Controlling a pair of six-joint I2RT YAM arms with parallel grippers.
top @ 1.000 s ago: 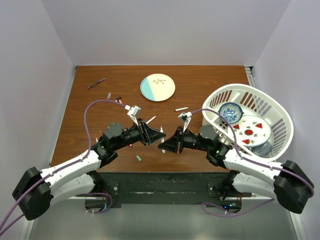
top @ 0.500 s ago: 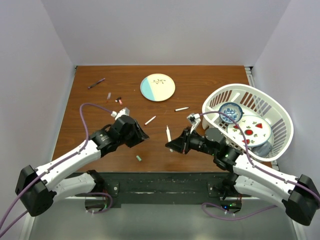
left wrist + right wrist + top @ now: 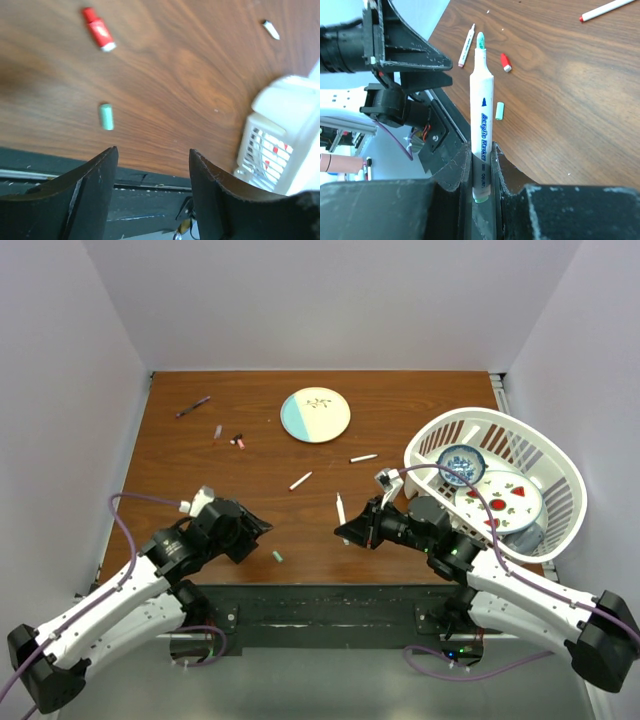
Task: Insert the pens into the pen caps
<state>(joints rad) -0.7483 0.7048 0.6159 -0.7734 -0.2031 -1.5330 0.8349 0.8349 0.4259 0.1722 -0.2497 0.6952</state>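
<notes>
Nearest, by the front edge of the bench (image 3: 420, 400), a short green cap (image 3: 277, 556) lies flat, its length running roughly front to back. The left arm's jaws hang just to its left, apart and empty (in the wrist view the cap sits a little ahead of the left-hand jaw). Off to the right, the right arm's jaws are clamped on the tail of a white pen (image 3: 340, 508), its bare green tip pointing toward the far wall. The left arm is nearer the cap, which looks like this pen's match. A red cap (image 3: 98, 29) lies just beyond. Farther back are a loose white pen (image 3: 300, 480), another (image 3: 363, 457), small caps (image 3: 238, 440), a dark purple pen (image 3: 193, 406) and a plate (image 3: 315, 414).
</notes>
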